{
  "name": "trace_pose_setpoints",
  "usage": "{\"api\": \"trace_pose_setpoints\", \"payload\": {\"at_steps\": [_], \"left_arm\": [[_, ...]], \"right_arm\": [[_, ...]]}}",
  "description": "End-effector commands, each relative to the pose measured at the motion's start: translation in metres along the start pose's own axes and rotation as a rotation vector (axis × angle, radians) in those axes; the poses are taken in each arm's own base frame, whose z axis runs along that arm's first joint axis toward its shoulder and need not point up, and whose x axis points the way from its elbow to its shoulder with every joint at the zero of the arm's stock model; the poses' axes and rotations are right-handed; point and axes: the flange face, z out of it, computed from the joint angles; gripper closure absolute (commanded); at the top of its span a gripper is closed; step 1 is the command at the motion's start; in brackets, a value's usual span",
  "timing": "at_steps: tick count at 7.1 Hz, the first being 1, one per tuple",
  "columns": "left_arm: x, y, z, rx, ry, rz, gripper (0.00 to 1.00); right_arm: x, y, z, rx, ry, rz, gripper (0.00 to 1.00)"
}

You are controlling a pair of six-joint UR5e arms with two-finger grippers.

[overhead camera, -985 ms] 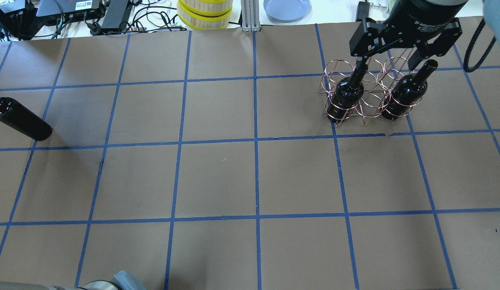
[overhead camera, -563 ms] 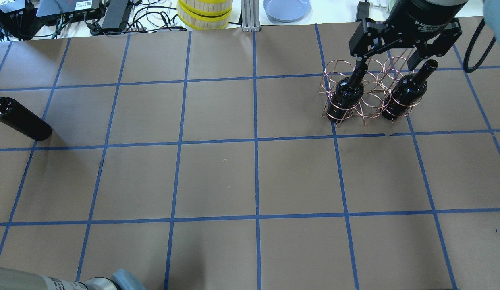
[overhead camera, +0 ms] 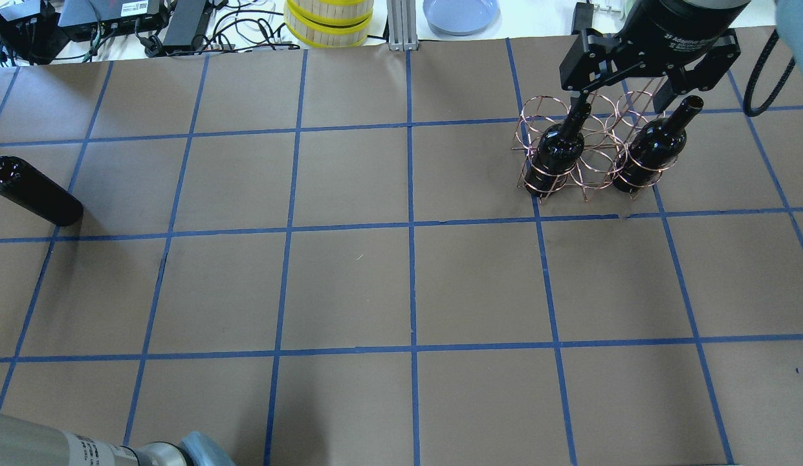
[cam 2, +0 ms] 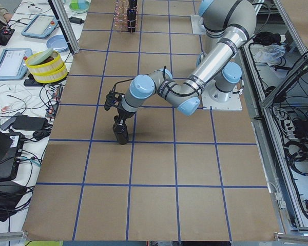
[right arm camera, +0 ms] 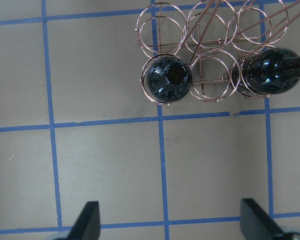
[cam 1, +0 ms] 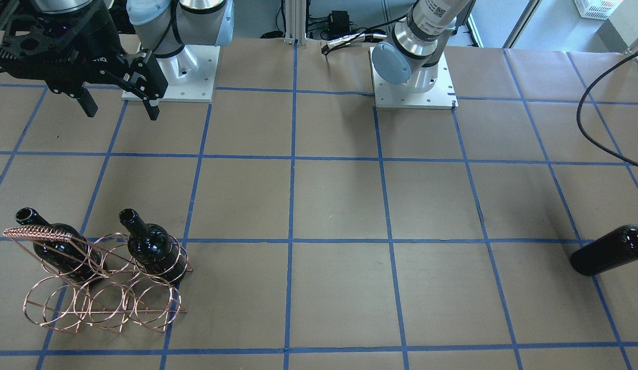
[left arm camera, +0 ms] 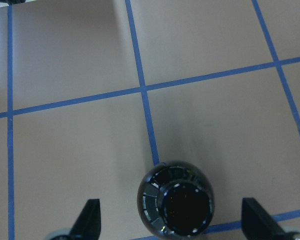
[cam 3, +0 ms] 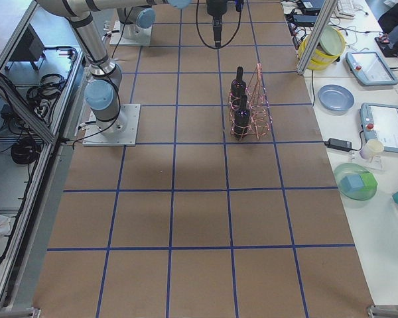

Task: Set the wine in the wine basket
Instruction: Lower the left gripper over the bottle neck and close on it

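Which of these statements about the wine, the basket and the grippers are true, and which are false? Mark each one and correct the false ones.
1. Two wine bottles stand in the wine basket, in the end hoops of one row. True.
2. The middle hoop between them also holds a bottle. False: it is empty.
3. The right gripper is shut on a bottle's neck. False: it hangs open above the table, holding nothing.
4. The third bottle stands upright on the table, outside the basket, with the left gripper open above it. True.
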Motion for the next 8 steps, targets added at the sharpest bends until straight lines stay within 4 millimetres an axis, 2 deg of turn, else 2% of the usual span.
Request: {"api": "trace_pose_setpoints", "payload": {"at_steps": [1,3,6,8], "left_arm": [[-0.0004,-0.0003,0.0060,0.013,0.019,-0.008,0.02],[0.0005,-0.0004,0.0077,0.020,0.030,-0.026,0.09],[0.0002,-0.0018,0.0074,0.021,0.026,-0.051,0.32],[0.0000,-0.0015,0.0085,0.019,0.028,-0.053,0.33]], "right_arm": [[0.0002,-0.0001,0.0000,0.000,0.000,0.000,0.00],[0.0003,-0.0001,0.0000,0.000,0.000,0.001,0.00],[0.0003,-0.0001,0.0000,0.000,0.000,0.001,0.00],[0.0003,-0.0001,0.0000,0.000,0.000,0.001,0.00]]}}
